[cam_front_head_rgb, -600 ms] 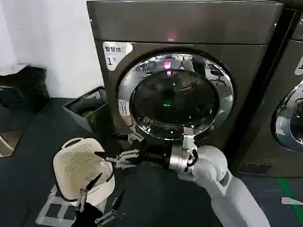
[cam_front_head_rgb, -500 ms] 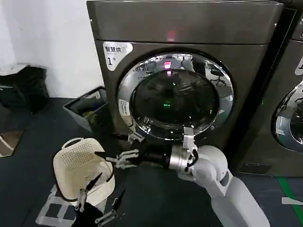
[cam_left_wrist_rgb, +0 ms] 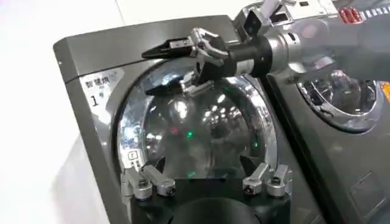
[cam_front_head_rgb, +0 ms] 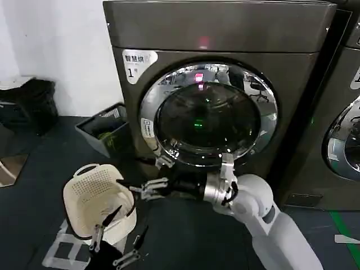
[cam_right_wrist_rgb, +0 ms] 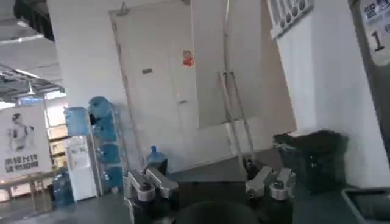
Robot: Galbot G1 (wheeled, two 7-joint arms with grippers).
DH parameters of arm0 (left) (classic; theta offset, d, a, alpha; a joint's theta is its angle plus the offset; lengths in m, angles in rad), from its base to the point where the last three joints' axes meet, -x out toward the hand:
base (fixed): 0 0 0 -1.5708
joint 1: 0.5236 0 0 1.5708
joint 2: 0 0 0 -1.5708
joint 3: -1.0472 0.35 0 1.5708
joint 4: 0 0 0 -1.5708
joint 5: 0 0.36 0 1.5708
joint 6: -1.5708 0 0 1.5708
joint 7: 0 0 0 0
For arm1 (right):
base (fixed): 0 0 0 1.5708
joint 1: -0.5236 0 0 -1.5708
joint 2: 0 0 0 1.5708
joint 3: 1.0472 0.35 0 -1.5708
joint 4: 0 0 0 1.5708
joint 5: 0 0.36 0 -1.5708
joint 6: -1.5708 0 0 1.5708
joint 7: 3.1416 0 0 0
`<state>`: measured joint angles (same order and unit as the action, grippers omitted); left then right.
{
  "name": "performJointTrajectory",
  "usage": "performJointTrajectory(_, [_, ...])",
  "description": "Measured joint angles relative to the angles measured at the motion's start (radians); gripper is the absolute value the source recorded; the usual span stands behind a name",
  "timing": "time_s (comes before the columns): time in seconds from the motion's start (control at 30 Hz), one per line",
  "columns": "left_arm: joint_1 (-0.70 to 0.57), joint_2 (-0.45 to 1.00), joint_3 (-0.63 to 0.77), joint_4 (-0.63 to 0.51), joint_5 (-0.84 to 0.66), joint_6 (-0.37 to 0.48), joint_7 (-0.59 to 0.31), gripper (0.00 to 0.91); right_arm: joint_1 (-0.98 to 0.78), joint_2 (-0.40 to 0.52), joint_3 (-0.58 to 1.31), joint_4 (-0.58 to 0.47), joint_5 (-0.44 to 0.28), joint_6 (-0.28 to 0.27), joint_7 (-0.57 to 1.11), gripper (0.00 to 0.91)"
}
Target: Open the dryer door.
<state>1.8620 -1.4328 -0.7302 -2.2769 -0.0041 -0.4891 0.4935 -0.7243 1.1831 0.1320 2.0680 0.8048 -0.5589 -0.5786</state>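
The dryer door (cam_front_head_rgb: 208, 115) is shut, its chrome ring flush on the dark front-loader with the "1" sticker. It also faces the left wrist camera as the dryer door (cam_left_wrist_rgb: 195, 131). My right arm reaches across from the right, low in front of the door. The right gripper (cam_front_head_rgb: 134, 172) stands open just off the ring's lower left edge, holding nothing. The right gripper (cam_left_wrist_rgb: 152, 72) shows side-on with spread black fingertips, and again from its own wrist as the right gripper (cam_right_wrist_rgb: 207, 176). My left gripper (cam_front_head_rgb: 120, 234) hangs open low near the floor, aimed at the door; left gripper (cam_left_wrist_rgb: 204, 165).
A white perforated laundry basket (cam_front_head_rgb: 93, 199) lies on the dark floor beside the left gripper. A black bin (cam_front_head_rgb: 107, 132) stands against the dryer's left side. The neighbouring machine (cam_front_head_rgb: 343, 143) with its own chrome door is on the right.
My right gripper has shifted slightly right and closer to the door's lower left rim. The door stays shut and the left gripper has not moved.
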Motion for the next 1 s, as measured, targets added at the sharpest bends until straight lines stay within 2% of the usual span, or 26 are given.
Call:
performJointTrajectory(0.4, [0.001,0.011,-0.001,-0.004,-0.009,0.001,0.000,0.907,-0.092,-0.055,0.142,0.016,-0.057,0.077,0.014,0.907])
performJointTrajectory(0.53, [0.003,0.019,-0.006,-0.004,-0.022,0.004,-0.001,0.907,-0.132,-0.083,0.198,0.009,-0.114,0.138,0.015,0.907])
performJointTrajectory(0.8, [0.003,0.032,-0.012,-0.003,-0.030,0.008,-0.003,0.907,-0.211,-0.134,0.304,-0.017,-0.184,0.241,0.047,0.907])
performJointTrajectory(1.0, [0.004,0.031,-0.011,-0.009,-0.029,0.011,-0.005,0.907,-0.231,-0.161,0.346,-0.050,-0.196,0.295,0.108,0.907])
